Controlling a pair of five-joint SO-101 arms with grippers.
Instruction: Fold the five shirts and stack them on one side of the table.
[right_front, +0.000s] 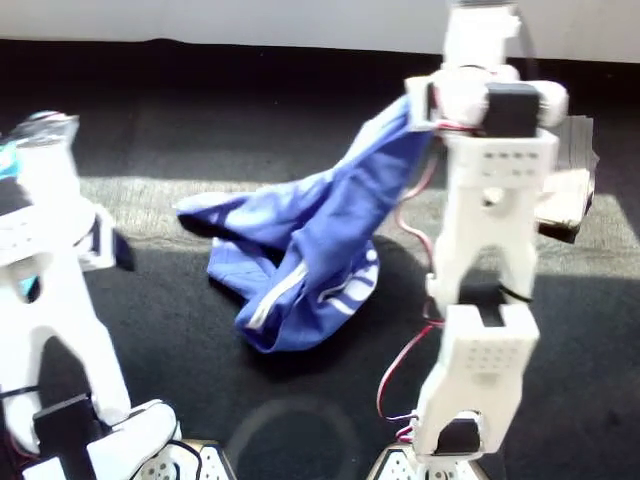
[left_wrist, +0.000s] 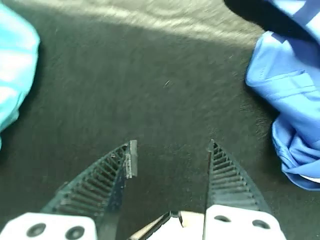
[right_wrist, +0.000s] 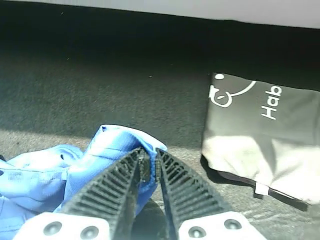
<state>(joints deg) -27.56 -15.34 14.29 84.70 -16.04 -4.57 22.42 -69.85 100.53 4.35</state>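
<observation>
The R gripper (right_wrist: 149, 161) is closed tight on one edge of the blue shirt (right_front: 310, 240). Its two ribbed jaws are pressed together w/ a fold of blue cloth between them, near the tips. From the high view the R arm (right_front: 490, 250) stands tall at the right side and holds this edge up in the air, approx. at the level of its top joint. The shirt hangs from there in a slope, down and to the left. Its lower part lies crumpled on the dark table (right_front: 180, 380), about in the middle. White stripes and some white print are visible on the lower folds. So the shirt is partly lifted and partly resting, and it is not folded.

The L gripper (left_wrist: 170, 154) is open, jaws well apart, and the dark table cover is seen between them. It points down at the table between two garments. The heap of the blue shirt is at one side, near but not touching. A light cyan shirt (left_wrist: 15, 60) is at the other side, also apart from the fingers. In the high view the L arm (right_front: 50, 300) is at the left side, well apart from the blue shirt.

Behind the R arm, on the far-right part of the table, lies a folded grey shirt (right_wrist: 260, 130) w/ white print. It is flat and apart from the blue one.
</observation>
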